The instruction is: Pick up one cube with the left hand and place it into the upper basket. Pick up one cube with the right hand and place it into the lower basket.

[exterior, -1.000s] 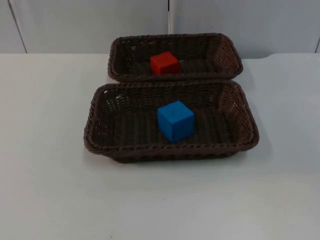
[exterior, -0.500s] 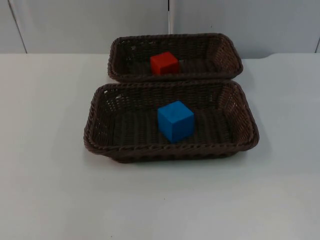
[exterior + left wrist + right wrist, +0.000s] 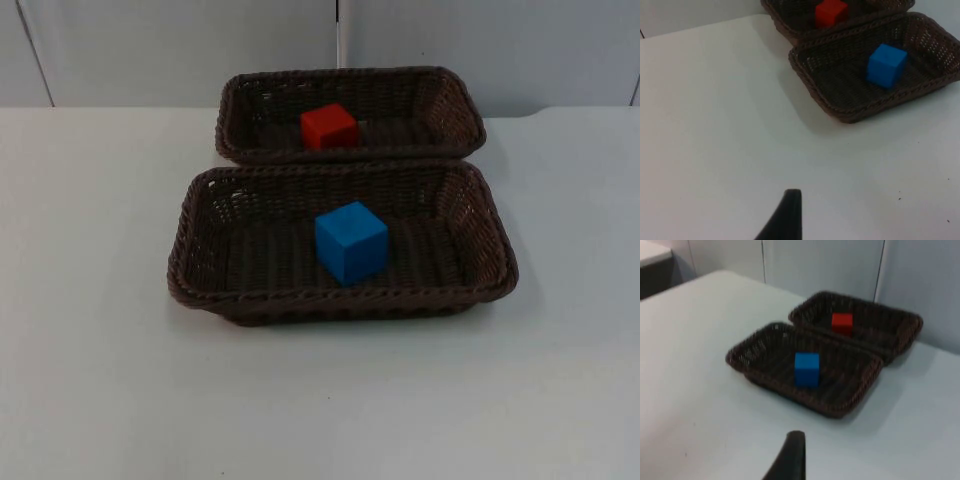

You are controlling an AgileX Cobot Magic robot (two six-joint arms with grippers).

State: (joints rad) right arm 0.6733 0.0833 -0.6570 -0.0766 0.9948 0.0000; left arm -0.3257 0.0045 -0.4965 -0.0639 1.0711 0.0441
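You have even, fairly bright overhead light on the white table point(image 3: 100, 380), with no hard glare. The near basket point(image 3: 340, 305) throws a soft, short shadow onto the table along its near rim, and the blue cube point(image 3: 351, 242) is lit brightest on top. Your right wrist picture is soft and slightly greenish, so the far basket point(image 3: 900, 337) weave smears; the black fingertip point(image 3: 790, 460) there is out of focus, perhaps from closeness. The left wrist picture is sharper.

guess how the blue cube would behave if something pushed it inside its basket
The blue cube has flat faces, so it would probably slide, not roll. The woven floor of the lower basket may drag on it, and the raised sides should stop it.
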